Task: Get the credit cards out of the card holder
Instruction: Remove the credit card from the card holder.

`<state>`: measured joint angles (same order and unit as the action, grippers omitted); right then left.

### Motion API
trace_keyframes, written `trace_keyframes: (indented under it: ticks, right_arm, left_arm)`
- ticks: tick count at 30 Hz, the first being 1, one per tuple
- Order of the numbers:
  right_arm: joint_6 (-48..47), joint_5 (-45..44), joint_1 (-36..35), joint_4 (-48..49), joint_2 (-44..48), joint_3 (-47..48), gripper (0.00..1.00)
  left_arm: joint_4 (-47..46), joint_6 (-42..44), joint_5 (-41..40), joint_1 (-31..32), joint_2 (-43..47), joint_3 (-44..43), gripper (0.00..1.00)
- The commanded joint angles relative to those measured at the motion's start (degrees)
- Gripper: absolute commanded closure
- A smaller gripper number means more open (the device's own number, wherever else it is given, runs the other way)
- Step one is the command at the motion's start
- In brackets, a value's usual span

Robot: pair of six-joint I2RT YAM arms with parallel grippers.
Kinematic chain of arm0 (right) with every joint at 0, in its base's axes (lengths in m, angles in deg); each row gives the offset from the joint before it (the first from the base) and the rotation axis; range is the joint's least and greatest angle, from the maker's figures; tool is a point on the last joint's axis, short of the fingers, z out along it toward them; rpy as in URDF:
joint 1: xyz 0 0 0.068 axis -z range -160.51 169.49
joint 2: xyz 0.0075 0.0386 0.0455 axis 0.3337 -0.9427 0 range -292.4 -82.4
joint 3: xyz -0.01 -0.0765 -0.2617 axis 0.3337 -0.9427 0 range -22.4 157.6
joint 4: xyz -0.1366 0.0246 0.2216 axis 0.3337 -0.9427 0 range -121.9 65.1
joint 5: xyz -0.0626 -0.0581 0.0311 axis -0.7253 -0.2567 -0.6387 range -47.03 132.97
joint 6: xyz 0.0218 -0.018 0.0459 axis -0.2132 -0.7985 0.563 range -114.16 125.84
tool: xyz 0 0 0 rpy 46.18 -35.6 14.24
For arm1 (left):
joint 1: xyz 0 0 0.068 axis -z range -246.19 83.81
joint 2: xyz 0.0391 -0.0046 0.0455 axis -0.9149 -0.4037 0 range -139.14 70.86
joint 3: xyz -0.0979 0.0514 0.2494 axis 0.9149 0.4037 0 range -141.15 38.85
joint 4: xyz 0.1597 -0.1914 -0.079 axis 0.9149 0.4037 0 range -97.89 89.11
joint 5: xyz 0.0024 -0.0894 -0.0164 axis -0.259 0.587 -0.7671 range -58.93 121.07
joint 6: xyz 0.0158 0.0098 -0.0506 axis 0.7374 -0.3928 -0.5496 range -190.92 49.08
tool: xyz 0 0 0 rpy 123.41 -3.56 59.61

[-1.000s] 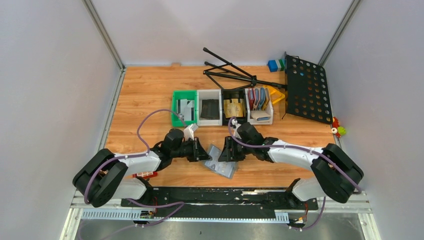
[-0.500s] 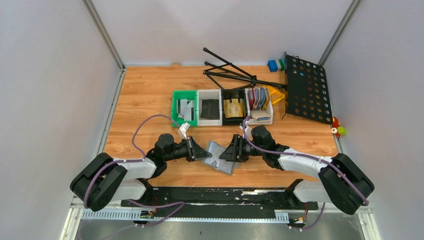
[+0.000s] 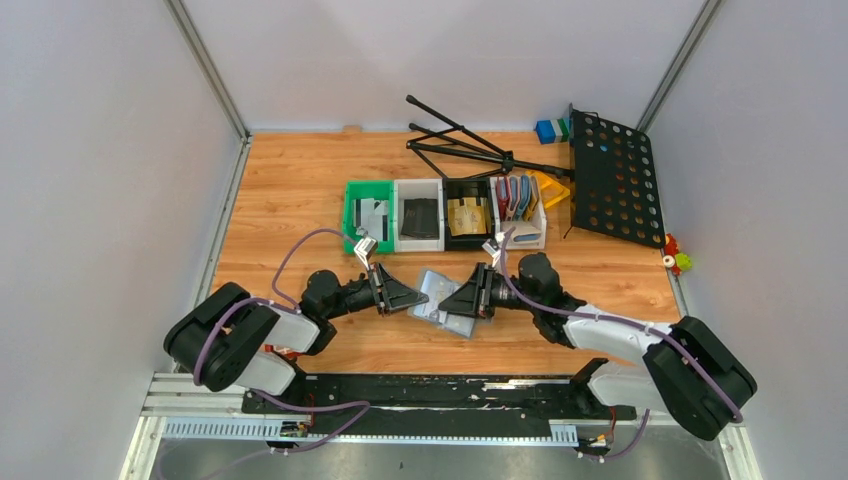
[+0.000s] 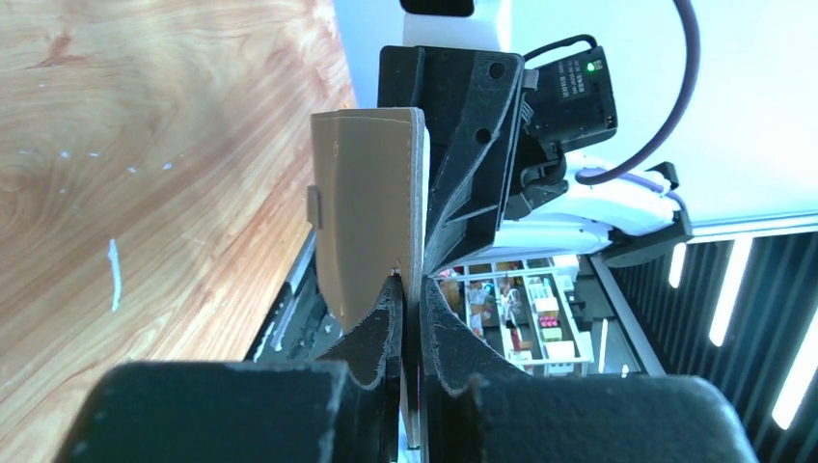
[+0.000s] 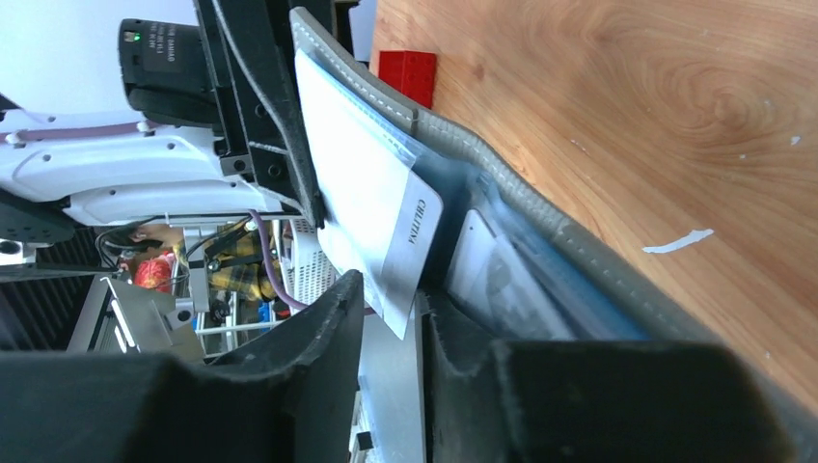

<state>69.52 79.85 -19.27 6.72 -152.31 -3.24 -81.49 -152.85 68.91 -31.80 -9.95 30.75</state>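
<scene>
Seen from above, my two arms reach toward each other over the wooden desk [image 3: 290,200], meeting in front of a row of small bins [image 3: 418,216]. The card holder [image 3: 440,290] is held up between them, off the desk, nearer my side than the bins. The left tool [image 3: 420,298] is clenched on the holder's edge; its wrist camera shows both fingers [image 4: 386,323] pressed tight against the tan outer face, which stands upright. The right tool [image 3: 448,302] faces it from the other side. In its own camera the jaws are parted; they straddle the lower corner of a white credit card [image 5: 371,207] that sticks out of a pocket – I see a gap on either side of it, so nothing is gripped there. A second pale card [image 5: 492,275] sits deeper in the blue inner pocket; the holder's grey stitched rim curves past both. A small red block [image 5: 406,73] lies on the desk behind – near the left arm's base.
</scene>
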Motion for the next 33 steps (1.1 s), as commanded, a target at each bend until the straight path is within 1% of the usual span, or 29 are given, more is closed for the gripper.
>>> trace_keyframes:
  ticks: [1,5,12,16,19,22,24,26,27,28,29,30,31,32,33]
  right_arm:
    - [1.5,0.0,-0.3,6.9,4.7,-0.6,0.76]
    - [0.2,-0.9,-0.3,6.1,8.0,-0.5,0.81]
    - [-1.9,-2.1,-0.3,2.1,12.2,0.8,1.00]
    - [-4.2,-3.0,-0.1,-4.0,14.3,1.8,1.00]
    - [-5.3,-3.7,0.9,-7.7,16.2,1.2,1.00]
    - [-5.5,-3.7,2.0,-9.1,18.0,-0.1,1.00]
    - [-5.6,-3.7,2.8,-10.0,19.0,-0.9,1.00]
    - [-6.3,-3.9,3.6,-11.7,20.1,-1.0,1.00]
    - [-7.0,-4.3,3.9,-13.5,20.6,-0.7,1.00]
    - [-8.1,-5.3,4.3,-16.0,21.2,0.1,1.00]
    - [-9.6,-6.7,4.5,-19.3,21.8,1.2,1.00]
    - [-11.5,-8.7,4.7,-23.0,22.2,2.8,1.00]
    - [-13.9,-11.5,4.7,-27.0,22.3,4.9,1.00]
    - [-16.2,-13.2,4.7,-30.3,21.9,7.9,1.00]
    - [-18.5,-14.8,4.7,-33.5,21.1,9.9,1.00]
  left_arm:
    - [-12.4,-4.6,1.1,0.2,-2.1,0.0,0.93]
    - [-14.8,-5.5,1.3,0.2,-3.9,-0.3,0.94]
    - [-15.8,-5.7,1.3,0.2,-4.4,-0.2,0.94]
    - [-15.4,-5.8,1.3,-0.5,-3.0,-0.2,0.94]
    - [-14.1,-5.7,2.5,-3.1,-1.0,-0.1,0.94]
    - [-10.5,-4.6,4.1,-5.8,1.9,0.0,0.95]
    - [-6.4,-3.0,5.0,-7.4,4.6,0.0,0.95]
    - [0.4,-0.1,5.9,-8.6,8.0,-0.5,0.95]
    - [5.6,2.4,6.4,-9.1,10.3,-1.0,0.94]
    - [13.5,6.1,6.6,-9.5,12.7,-1.9,0.94]
    - [23.6,13.2,6.2,-9.8,15.8,-3.2,0.93]
    - [35.7,19.7,4.6,-9.9,18.9,-5.2,0.92]
    - [49.6,27.7,1.9,-9.9,22.4,-7.8,0.90]
    - [61.2,34.4,-2.2,-9.9,26.4,-11.4,0.88]
    - [70.4,39.0,-6.3,-9.9,28.9,-13.2,0.86]
